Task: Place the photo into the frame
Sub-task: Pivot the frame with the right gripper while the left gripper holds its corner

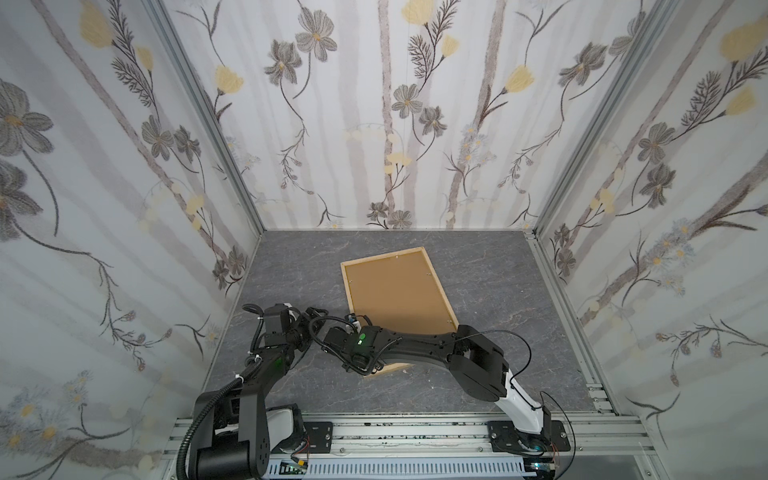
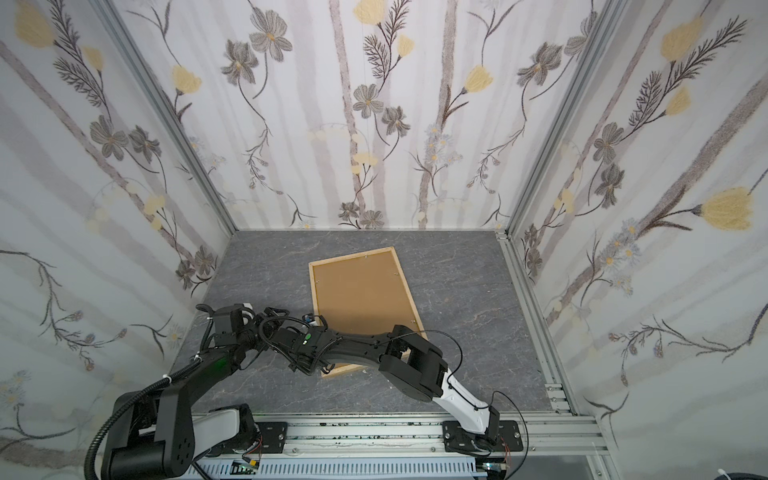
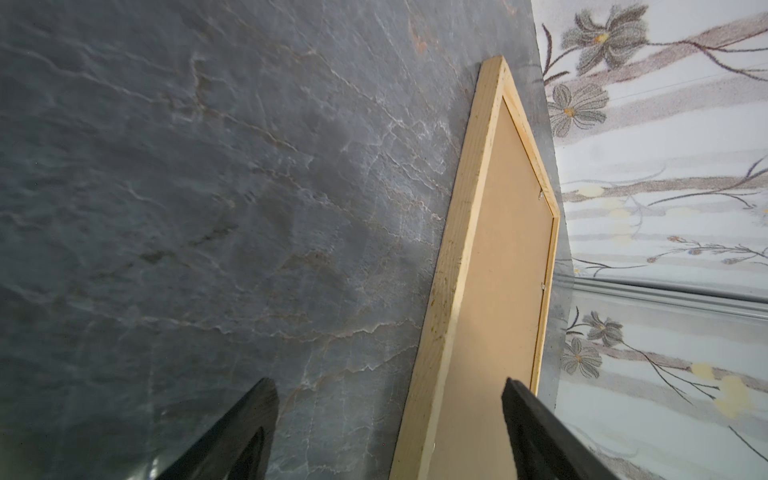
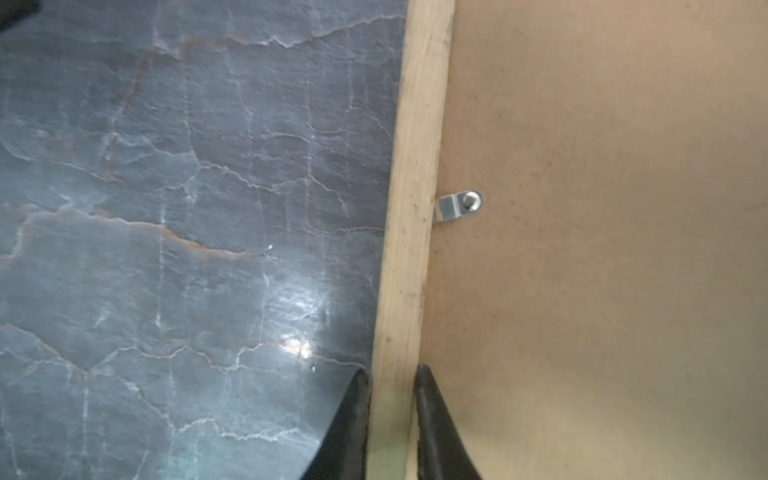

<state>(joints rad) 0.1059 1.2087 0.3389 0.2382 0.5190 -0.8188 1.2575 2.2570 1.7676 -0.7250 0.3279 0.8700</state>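
The frame (image 4: 415,208) is lying face down and slightly askew on the tabletop (image 1: 498,291), with the brown backing panel (image 1: 395,291) sitting inside it under small metal tabs (image 4: 459,208). The photo is not showing in any view, and I cannot tell whether it is lying beneath the panel. The right fingers (image 4: 349,424) are pinching 1 long wooden strip toward its near end, 1 finger outside and 1 on the panel side. The left fingers (image 3: 241,428) are hovering spread wide over that same strip. The frame is looking light, stiff and long, so 1 pinch near an end is likely risking twist. 2 holds spaced along the strip are seeming safer.
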